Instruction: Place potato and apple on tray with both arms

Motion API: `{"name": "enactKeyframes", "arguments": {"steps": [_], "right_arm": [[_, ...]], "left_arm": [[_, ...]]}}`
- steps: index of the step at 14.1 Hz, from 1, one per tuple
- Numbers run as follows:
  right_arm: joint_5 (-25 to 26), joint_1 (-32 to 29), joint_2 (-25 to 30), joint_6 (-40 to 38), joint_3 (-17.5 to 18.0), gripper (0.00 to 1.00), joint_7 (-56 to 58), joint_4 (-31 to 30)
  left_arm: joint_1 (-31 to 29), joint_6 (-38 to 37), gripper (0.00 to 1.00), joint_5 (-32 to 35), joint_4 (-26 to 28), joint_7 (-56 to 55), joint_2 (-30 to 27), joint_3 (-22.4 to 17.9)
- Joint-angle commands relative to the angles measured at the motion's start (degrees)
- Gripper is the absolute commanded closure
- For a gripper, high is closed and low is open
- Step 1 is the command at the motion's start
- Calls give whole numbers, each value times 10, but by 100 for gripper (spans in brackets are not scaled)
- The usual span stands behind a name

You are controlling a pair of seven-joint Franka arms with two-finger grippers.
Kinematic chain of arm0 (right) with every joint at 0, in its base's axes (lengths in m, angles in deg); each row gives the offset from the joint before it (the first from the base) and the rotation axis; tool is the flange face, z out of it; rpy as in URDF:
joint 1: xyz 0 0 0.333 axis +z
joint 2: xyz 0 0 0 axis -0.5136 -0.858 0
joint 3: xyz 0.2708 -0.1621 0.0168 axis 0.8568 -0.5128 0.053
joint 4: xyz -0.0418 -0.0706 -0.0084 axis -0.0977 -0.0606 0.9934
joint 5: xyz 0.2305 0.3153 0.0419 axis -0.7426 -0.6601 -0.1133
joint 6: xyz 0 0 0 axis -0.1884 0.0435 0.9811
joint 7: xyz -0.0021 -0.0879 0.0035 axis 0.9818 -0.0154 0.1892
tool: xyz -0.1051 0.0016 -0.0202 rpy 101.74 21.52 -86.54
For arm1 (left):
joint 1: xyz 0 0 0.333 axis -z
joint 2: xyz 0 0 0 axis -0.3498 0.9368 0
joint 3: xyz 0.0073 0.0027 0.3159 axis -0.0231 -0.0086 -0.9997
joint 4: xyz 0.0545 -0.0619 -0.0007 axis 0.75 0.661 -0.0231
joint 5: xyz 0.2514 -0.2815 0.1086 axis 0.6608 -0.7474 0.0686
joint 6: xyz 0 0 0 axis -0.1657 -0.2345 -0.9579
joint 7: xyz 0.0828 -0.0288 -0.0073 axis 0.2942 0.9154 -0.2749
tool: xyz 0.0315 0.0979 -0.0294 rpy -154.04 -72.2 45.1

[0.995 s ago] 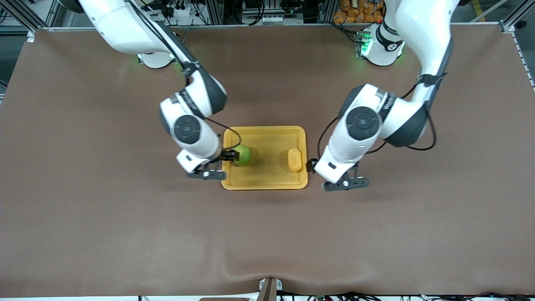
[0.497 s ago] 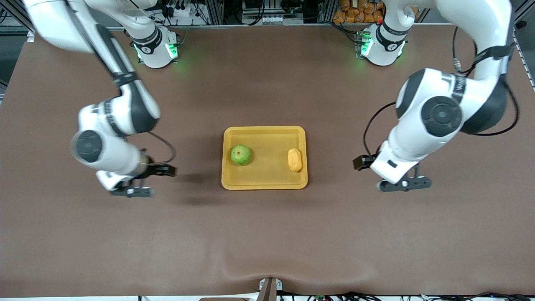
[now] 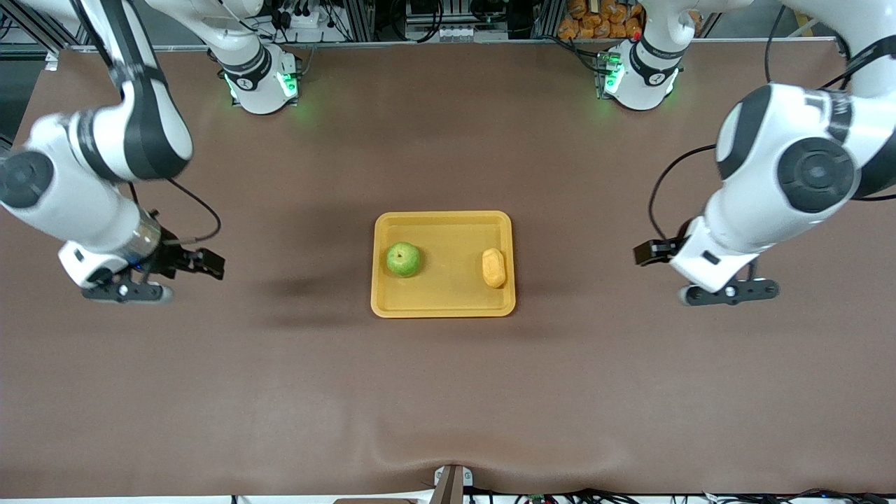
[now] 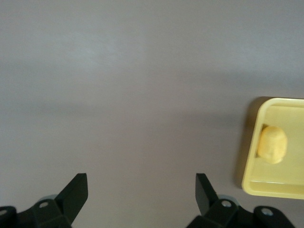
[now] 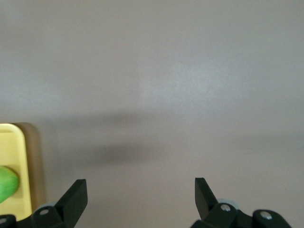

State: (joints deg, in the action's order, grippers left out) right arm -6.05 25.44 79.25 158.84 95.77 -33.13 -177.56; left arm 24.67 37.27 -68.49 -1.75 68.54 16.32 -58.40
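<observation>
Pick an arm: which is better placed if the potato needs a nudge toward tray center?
Left. Its open claw hangs over the table at the potato's end of the tray; the open right claw is at the apple's end.

Apple (image 3: 403,259) and potato (image 3: 493,267) apart on tray (image 3: 444,306)

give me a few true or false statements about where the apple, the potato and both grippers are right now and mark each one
1. The apple lies in the tray. True.
2. The potato sits on the bare table. False: it lies in the tray, toward the left arm's end.
3. The right gripper is shut on the apple. False: its jaws are open and empty, over the table toward the right arm's end.
4. The left gripper has open jaws and holds nothing. True.
5. The apple and potato touch. False: bare tray floor shows between them.
</observation>
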Motion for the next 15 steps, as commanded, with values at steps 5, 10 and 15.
{"name": "enactKeyframes", "arguments": {"steps": [5,10,15], "right_arm": [[-7,-31,32,-180,2,0,13,118],[-63,3,75,-257,-108,0,104,153],[-59,23,121,-293,-133,0,122,148]], "left_arm": [[-32,-41,0,0,20,41,-76,2],[-38,-84,0,-5,22,41,-116,3],[-49,-92,0,-23,53,53,-164,3]]}}
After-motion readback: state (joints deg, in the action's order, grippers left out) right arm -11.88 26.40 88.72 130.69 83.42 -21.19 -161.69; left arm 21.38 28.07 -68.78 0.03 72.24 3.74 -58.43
